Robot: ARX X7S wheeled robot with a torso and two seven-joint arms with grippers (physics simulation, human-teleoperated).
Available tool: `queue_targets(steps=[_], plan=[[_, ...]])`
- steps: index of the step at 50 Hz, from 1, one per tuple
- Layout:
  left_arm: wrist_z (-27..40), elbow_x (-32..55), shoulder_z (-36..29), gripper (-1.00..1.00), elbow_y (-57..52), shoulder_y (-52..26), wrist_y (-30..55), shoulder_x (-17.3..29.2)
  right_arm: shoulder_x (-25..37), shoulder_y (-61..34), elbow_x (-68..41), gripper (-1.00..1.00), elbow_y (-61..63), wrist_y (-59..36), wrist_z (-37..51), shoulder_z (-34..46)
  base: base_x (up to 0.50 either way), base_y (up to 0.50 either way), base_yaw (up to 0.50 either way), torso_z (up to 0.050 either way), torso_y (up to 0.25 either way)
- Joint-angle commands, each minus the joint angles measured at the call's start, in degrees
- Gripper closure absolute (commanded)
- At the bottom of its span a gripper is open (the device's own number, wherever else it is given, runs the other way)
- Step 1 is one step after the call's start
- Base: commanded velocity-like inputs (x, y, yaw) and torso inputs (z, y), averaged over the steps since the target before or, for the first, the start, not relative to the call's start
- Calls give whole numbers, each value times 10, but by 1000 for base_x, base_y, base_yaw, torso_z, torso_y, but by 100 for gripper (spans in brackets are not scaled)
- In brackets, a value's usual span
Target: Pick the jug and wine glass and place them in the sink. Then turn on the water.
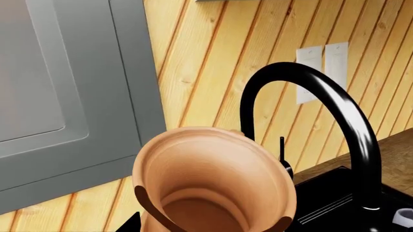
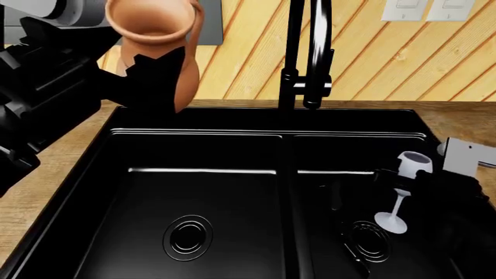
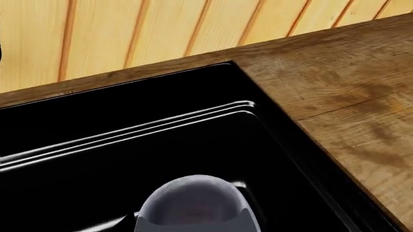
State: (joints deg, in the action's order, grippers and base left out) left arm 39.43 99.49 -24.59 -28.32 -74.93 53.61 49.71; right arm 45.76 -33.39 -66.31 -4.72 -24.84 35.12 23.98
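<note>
Closest to the head camera is the left arm (image 2: 35, 99), a bulky black mass at the near left edge, and its claw (image 2: 151, 81) is clamped on the jug (image 2: 159, 46), holding it up above the back left corner of the sink (image 2: 232, 139). Tilted slightly, the jug shows its flared mouth to the camera, with the loop handle on the side toward the faucet (image 2: 306, 52). From the left wrist camera the jug's open mouth (image 1: 216, 181) fills the lower middle, with the black arc of the faucet (image 1: 335, 111) just behind it and a grey cabinet door (image 1: 65, 92) off to one side against the wood-plank wall (image 1: 200, 63).

Over in the right basin, the wine glass (image 2: 405, 189) stands roughly upright (leaning a little) with its round foot near the ringed drain (image 2: 368, 238). The right claw (image 2: 434, 186) is dark against the black basin, closed around the glass at its bowl. The right wrist camera shows the pale rounded glass (image 3: 193, 203) low in the picture, over the black basin, with the wooden counter (image 3: 342, 111) beyond the sink's corner. Two white wall plates (image 2: 426, 9) sit on the planks behind the sink.
</note>
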Motion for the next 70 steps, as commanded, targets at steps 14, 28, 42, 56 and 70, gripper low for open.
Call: queue_targets(steps=[14, 28, 42, 56, 70], plan=[[8, -10, 12, 100, 5, -10, -9, 1, -2, 40, 10, 100, -13, 5, -13, 3, 0, 0, 0, 0, 0], [8, -10, 11, 100, 6, -12, -10, 0, 1, 42, 3, -100, -7, 4, -24, 0, 0, 0, 0, 0, 0], [6, -12, 9, 100, 6, -10, -11, 0, 7, 46, -2, -100, 6, 3, -23, -4, 0, 0, 0, 0, 0], [5, -10, 9, 100, 3, -8, -13, 2, 50, 48, -21, -100, 95, -5, 18, -28, 0, 0, 0, 0, 1], [2, -10, 10, 100, 1, -4, -16, 4, 73, 38, -33, -100, 150, -17, 40, -39, 0, 0, 0, 1, 1]])
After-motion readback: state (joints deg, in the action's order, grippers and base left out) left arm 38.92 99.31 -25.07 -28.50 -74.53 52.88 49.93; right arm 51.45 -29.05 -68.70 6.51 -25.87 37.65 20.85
